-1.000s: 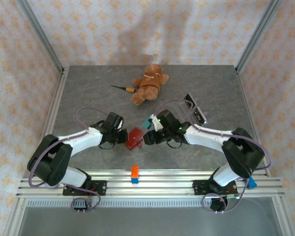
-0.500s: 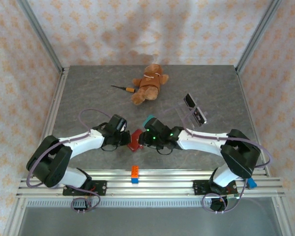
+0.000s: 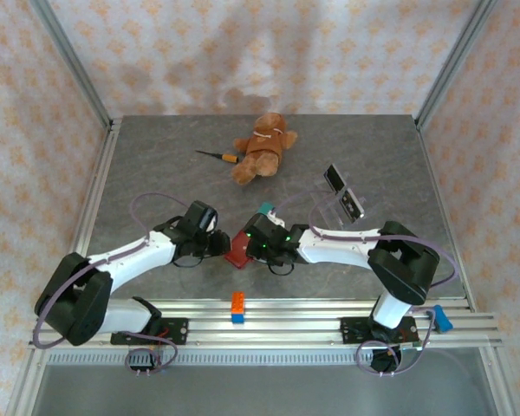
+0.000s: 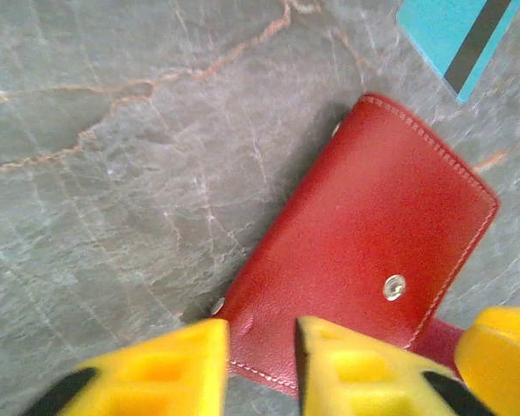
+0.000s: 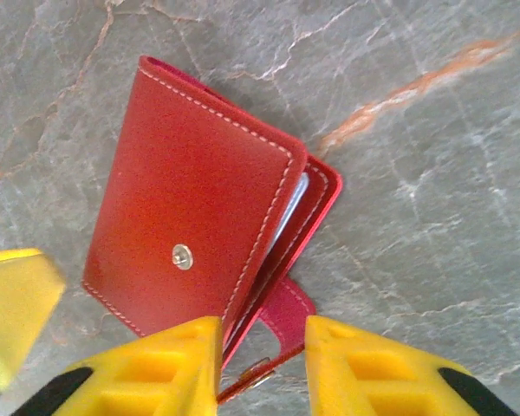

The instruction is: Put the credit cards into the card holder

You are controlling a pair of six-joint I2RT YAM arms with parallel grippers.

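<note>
Smooth stitched-leather card holder (image 5: 199,208) lies on matt veined stone table (image 5: 433,173).

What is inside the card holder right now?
The card holder gapes slightly; a pale edge, probably a card, shows in the gap. Its cover hides the rest.

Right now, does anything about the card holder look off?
The card holder isn't fully shut: its cover gapes, a pale card edge shows inside, and the snap tab sticks out unfastened. A teal card lies outside it.
</note>
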